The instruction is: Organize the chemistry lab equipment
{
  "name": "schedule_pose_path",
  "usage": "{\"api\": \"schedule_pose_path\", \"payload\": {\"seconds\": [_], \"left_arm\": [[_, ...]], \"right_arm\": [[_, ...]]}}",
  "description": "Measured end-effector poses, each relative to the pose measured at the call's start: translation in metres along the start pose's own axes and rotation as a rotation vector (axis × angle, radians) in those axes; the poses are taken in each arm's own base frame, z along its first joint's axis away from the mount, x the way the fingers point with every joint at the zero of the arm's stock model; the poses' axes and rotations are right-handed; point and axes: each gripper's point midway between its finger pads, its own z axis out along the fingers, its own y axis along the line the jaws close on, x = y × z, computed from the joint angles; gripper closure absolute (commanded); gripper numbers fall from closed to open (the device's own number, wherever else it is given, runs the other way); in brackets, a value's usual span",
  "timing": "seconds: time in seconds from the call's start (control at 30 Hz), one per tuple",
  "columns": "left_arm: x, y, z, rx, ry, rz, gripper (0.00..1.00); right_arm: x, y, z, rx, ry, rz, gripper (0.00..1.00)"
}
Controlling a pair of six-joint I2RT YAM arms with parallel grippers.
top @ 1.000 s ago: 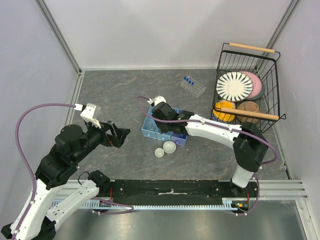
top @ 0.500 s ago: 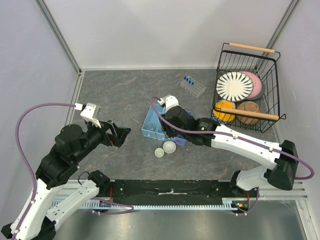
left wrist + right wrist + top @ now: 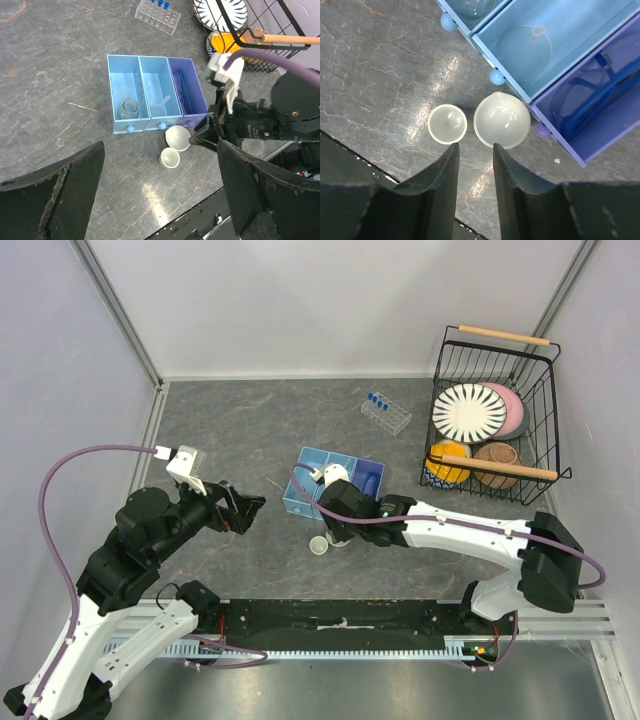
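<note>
While the tube rack (image 3: 386, 413) stands well apart at the back of the table (image 3: 220, 420), the top view sets the right gripper (image 3: 336, 532) beside the smaller dish (image 3: 318, 545), covering its neighbour; the left gripper (image 3: 246, 510) hangs, jaws wide apart. The left wrist shows the larger dish (image 3: 178, 137) just outside the tray (image 3: 122, 80), safety glasses (image 3: 184, 92) seemingly stowed in its purple bay. The right wrist shows jaws narrowly apart, empty — both dishes unsorted, I judge.

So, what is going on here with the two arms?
The right hand hovers just above two small white round dishes, a larger one and a smaller one. Its fingers are apart and hold nothing. The dishes lie side by side, right in front of the blue three-compartment plastic tray. The left hand hangs wide open off to the side, holding nothing.
</note>
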Motion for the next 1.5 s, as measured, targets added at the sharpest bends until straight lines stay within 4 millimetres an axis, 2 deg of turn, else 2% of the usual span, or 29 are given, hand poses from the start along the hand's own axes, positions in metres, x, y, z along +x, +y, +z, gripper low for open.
{"api": "schedule_pose_path", "payload": {"seconds": [0.37,0.67,1.07,1.17,1.2,1.37,1.43,1.5], "left_arm": [[0.0,0.0,-0.001,0.002,-0.003,0.0,0.0],[-0.001,0.0,-0.001,0.002,-0.005,0.0,0.0],[0.002,0.001,-0.001,-0.001,0.001,0.0,0.0],[0.003,0.001,0.0,-0.001,0.002,0.0,0.0],[0.003,0.001,0.0,-0.001,0.003,0.0,0.0],[0.004,0.001,0.0,-0.001,0.004,0.0,0.0],[0.004,0.001,0.0,-0.001,0.004,0.0,0.0],[0.003,0.001,0.0,-0.001,0.003,0.0,0.0]], "right_arm": [[0.03,0.015,0.043,-0.019,0.089,-0.01,0.62],[0.037,0.022,0.054,-0.033,0.104,-0.017,0.62],[0.048,0.02,0.063,-0.028,0.132,-0.024,0.65],[0.047,0.021,0.064,-0.03,0.128,-0.023,0.69],[0.048,0.022,0.065,-0.031,0.129,-0.022,0.75],[0.051,0.022,0.067,-0.034,0.139,-0.022,0.87],[0.051,0.023,0.067,-0.037,0.139,-0.018,0.97],[0.05,0.024,0.067,-0.04,0.135,-0.017,1.0]]}}
